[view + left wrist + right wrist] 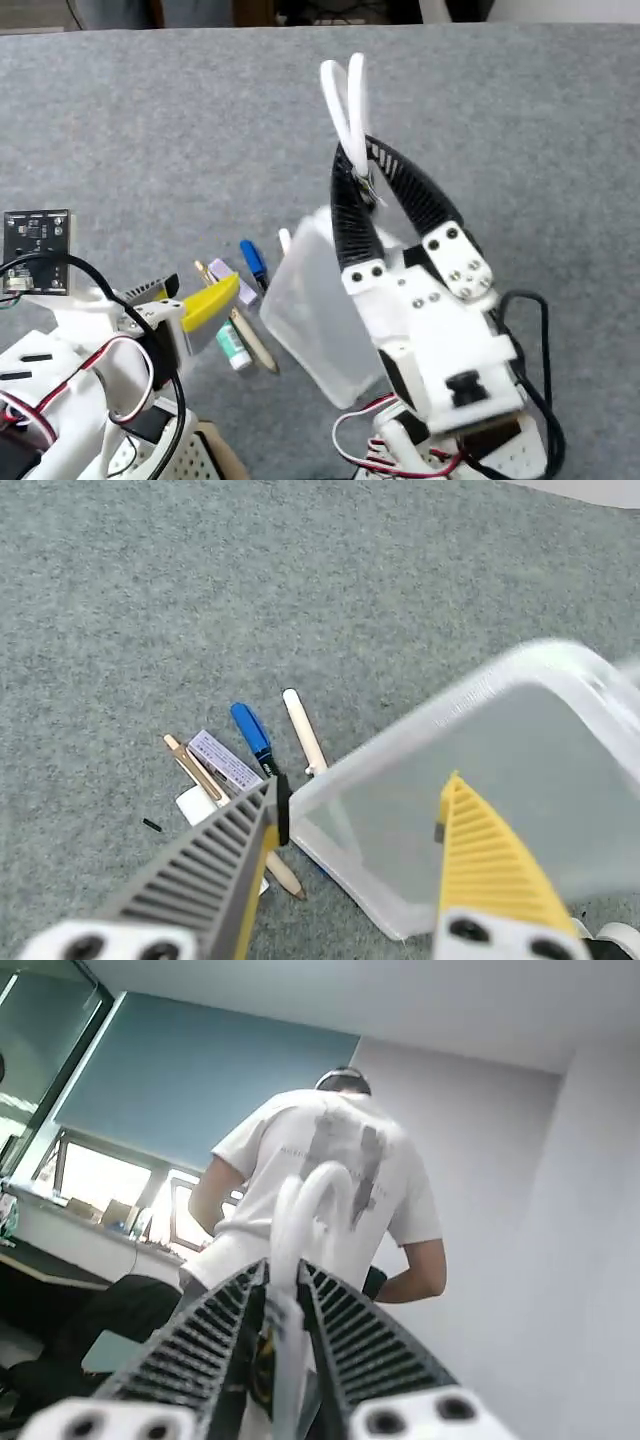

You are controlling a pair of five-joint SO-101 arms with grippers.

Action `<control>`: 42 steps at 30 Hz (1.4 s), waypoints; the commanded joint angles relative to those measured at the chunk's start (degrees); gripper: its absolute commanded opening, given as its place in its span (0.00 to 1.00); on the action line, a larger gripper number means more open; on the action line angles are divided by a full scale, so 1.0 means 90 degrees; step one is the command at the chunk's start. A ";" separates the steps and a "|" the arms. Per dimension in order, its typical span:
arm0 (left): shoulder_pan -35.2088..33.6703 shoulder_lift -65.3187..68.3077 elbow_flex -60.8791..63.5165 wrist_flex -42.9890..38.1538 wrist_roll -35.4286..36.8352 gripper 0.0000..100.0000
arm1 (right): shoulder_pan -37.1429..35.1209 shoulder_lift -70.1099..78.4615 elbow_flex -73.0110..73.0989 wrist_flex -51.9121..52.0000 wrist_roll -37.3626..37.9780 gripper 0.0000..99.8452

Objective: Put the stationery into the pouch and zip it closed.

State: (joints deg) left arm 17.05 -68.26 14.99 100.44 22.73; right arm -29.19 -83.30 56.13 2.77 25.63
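Holds pouch [320,310] tilted up by its loop [343,95], right gripper [352,165] clamped on it, probably for loading; poises left gripper [360,785], jaws apart, over stationery [254,265].

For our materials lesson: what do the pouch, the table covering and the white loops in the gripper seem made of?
Pouch: likely soft frosted plastic, translucent; grey shows through it.
Table covering: seemingly felt or short carpet, matt, with fuzzy speckled grain.
White loops, clamped in the right gripper: probably soft, bendable cord or rubbery tubing.
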 commanded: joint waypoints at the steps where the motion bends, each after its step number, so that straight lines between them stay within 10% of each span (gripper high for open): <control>1: 0.0073 -0.0010 -0.0005 0.0039 -0.0029 0.26 | 0.0342 0.0063 0.0122 0.0000 0.0049 0.01; 14: 0.0034 0.0049 0.0015 0.0039 -0.0029 0.26 | 0.0567 0.0034 0.1587 -0.0547 0.0000 0.01; 28: 0.0034 0.0049 0.0015 0.0039 -0.0039 0.26 | -0.0449 0.0005 -0.1470 0.2110 -0.1817 0.01; 42: -0.0249 0.0059 -0.0015 -0.0215 -0.0059 0.26 | -0.0430 0.0005 -0.3209 0.2266 -0.1836 0.01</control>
State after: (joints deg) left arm 16.53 -68.26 14.99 100.44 22.73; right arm -32.70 -83.47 31.60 22.99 9.36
